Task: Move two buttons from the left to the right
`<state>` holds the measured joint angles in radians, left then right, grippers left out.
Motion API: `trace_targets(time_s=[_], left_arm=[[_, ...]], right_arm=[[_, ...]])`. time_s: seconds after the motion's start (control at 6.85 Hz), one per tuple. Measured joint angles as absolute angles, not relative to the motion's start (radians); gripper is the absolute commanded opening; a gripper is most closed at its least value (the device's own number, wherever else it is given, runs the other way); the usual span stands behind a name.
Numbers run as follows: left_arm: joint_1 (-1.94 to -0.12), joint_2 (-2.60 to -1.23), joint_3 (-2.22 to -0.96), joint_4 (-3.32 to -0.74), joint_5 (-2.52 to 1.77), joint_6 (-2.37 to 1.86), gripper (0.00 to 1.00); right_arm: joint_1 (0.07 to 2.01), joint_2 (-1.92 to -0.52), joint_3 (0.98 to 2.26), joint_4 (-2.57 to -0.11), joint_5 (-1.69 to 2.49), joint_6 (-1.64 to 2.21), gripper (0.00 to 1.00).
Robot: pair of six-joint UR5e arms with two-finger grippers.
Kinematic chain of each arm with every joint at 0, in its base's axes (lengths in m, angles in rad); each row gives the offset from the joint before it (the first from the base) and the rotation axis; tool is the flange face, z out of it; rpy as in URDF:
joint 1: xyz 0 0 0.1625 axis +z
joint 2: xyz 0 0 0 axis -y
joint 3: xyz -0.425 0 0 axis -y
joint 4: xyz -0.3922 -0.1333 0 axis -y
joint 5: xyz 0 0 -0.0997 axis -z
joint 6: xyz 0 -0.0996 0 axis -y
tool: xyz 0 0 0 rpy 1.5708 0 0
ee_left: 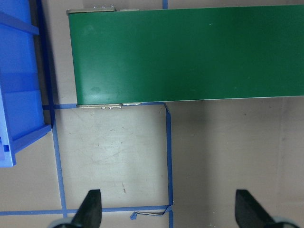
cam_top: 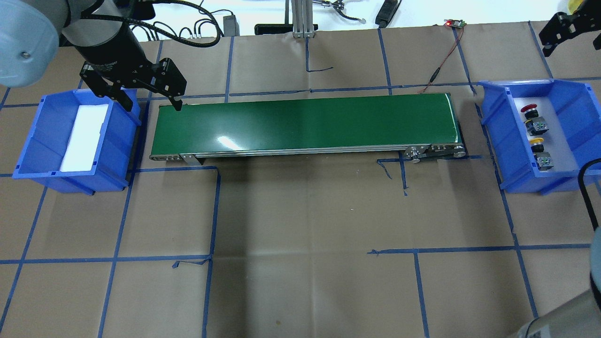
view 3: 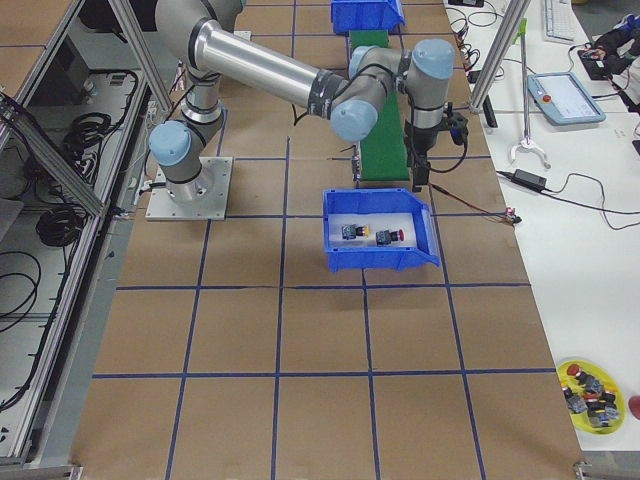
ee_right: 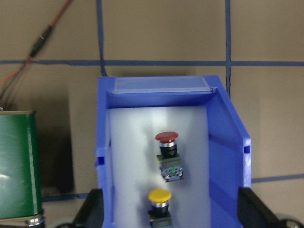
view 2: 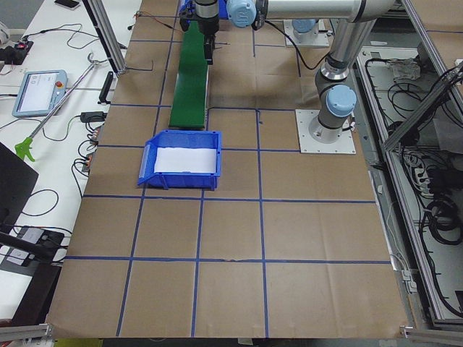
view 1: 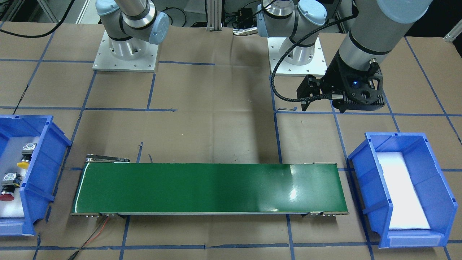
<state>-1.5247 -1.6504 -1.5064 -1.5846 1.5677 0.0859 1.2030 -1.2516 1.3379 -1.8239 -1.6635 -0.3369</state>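
Glossy green belt (view 1: 209,187), matt brown paper (view 1: 216,90)

A conveyor belt (cam_top: 305,122) lies across the middle of the table (cam_top: 305,211), with a bin just past each end. The left bin (cam_top: 118,141) has a flat pad (cam_top: 84,138) in it. The right bin (cam_top: 500,136) holds two buttons on their sides. The far button (cam_top: 534,117) lies just behind the near button (cam_top: 541,154), not touching it.
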Motion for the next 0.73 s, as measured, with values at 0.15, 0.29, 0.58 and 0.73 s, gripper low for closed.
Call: trace_targets(time_s=[0.15, 0.29, 0.58, 0.73], left_arm=[[-1.525, -1.651, -1.506, -1.585, 1.568, 0.086, 1.0], [-1.525, -1.652, -1.506, -1.585, 1.568, 0.085, 1.0], [-1.525, -1.652, -1.506, -1.585, 1.567, 0.084, 1.0], [-1.525, -1.652, -1.506, -1.585, 1.567, 0.084, 1.0]], right_arm=[[1.271, -1.306, 1.338, -1.766, -1.636, -0.209, 1.0], [1.352, -1.37, 1.34, -1.666, -1.623, -0.093, 1.0], [1.517, -1.474, 1.352, -1.552, -1.612, 0.001, 1.0], [1.589, -1.505, 1.375, -1.54, -1.601, 0.041, 1.0]])
